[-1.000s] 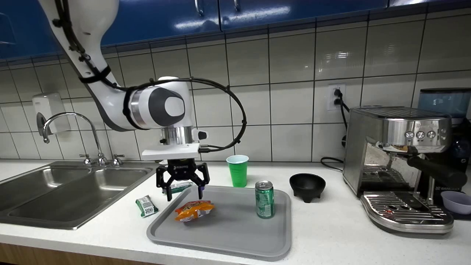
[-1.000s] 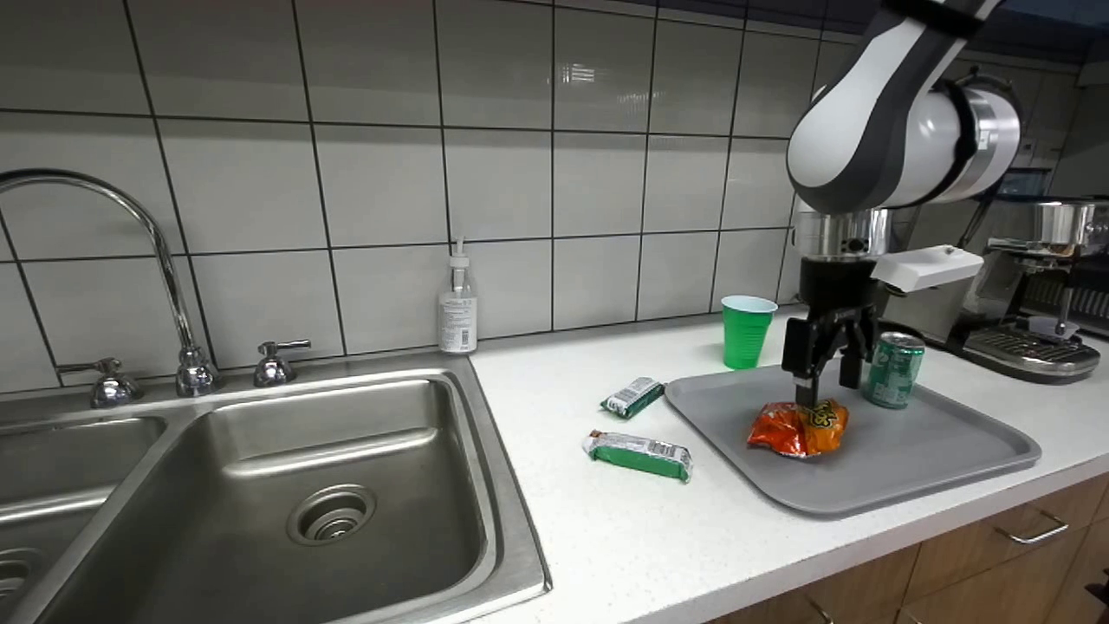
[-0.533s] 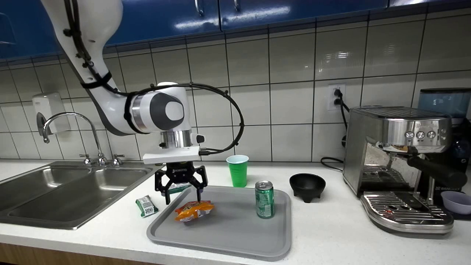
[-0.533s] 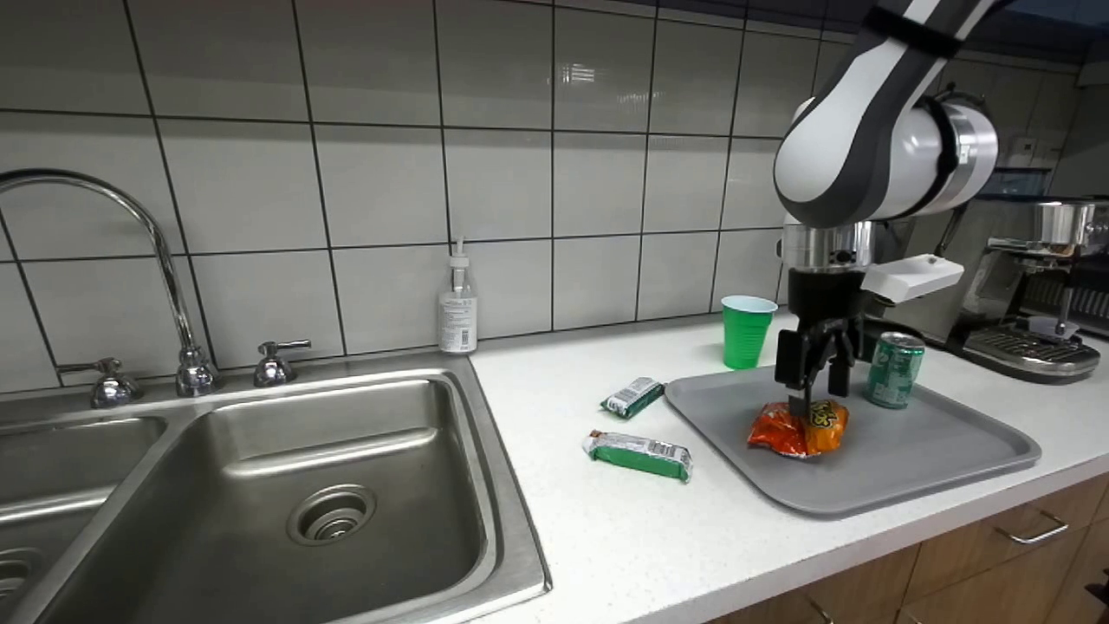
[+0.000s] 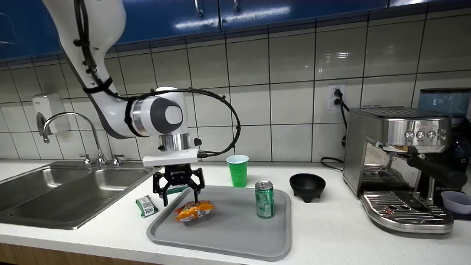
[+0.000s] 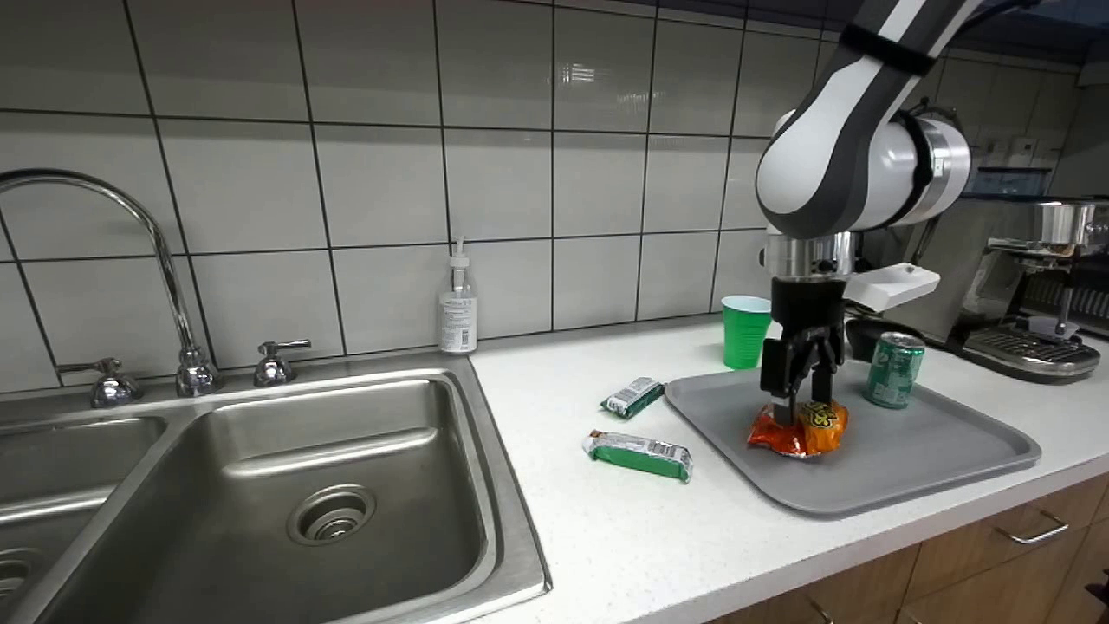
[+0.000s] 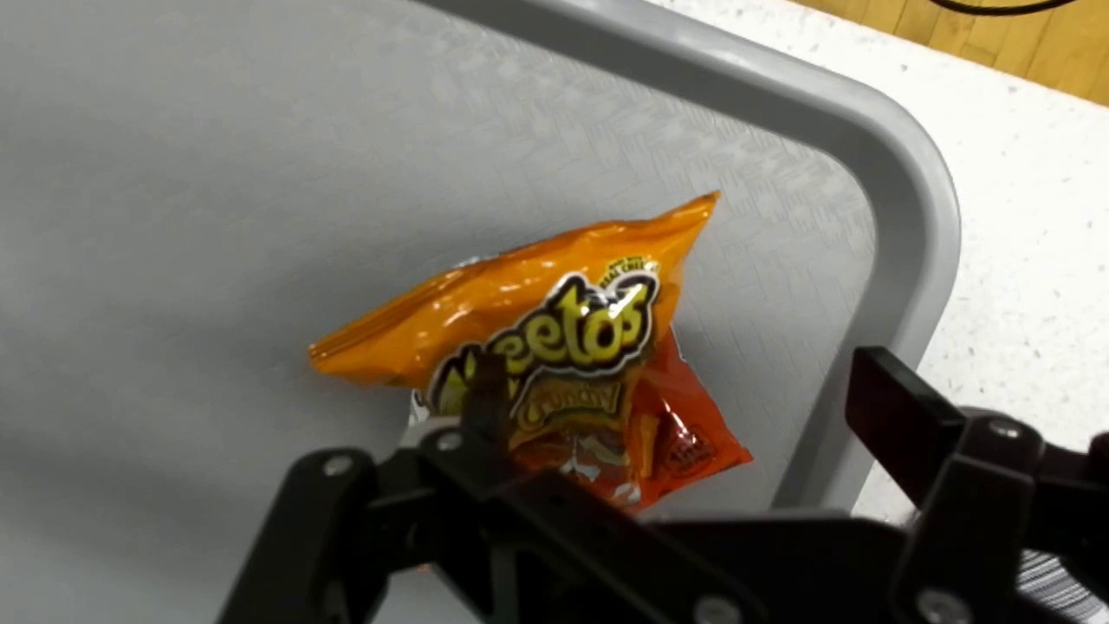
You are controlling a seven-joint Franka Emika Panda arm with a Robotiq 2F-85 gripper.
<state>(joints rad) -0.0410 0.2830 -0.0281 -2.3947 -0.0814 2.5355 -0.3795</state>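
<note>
An orange and red Cheetos bag (image 5: 194, 211) lies crumpled on a grey tray (image 5: 235, 235), near the tray's sink-side edge. My gripper (image 5: 180, 202) points straight down with its jaws wide apart and nothing held. In the wrist view one finger (image 7: 487, 394) overlaps the bag (image 7: 554, 321), while the opposite finger (image 7: 901, 425) stands past it, over the tray's rim. The bag sits off-centre between them, toward that first finger. Whether the fingertip touches the bag I cannot tell. Part of the bag is hidden behind the finger linkage.
On the tray also stands a green can (image 5: 264, 200). Behind it are a green cup (image 5: 238, 171) and a black bowl (image 5: 307, 185). Two green-and-white wrapped bars, one (image 6: 639, 455) nearer the front, lie between tray and sink (image 6: 511, 485). An espresso machine (image 5: 397, 158) stands beyond the bowl.
The arm has come down and shifted slightly toward the sink, bringing the fingers lower by the bag. The jaws have stayed apart. Bag, tray and can have not moved.
</note>
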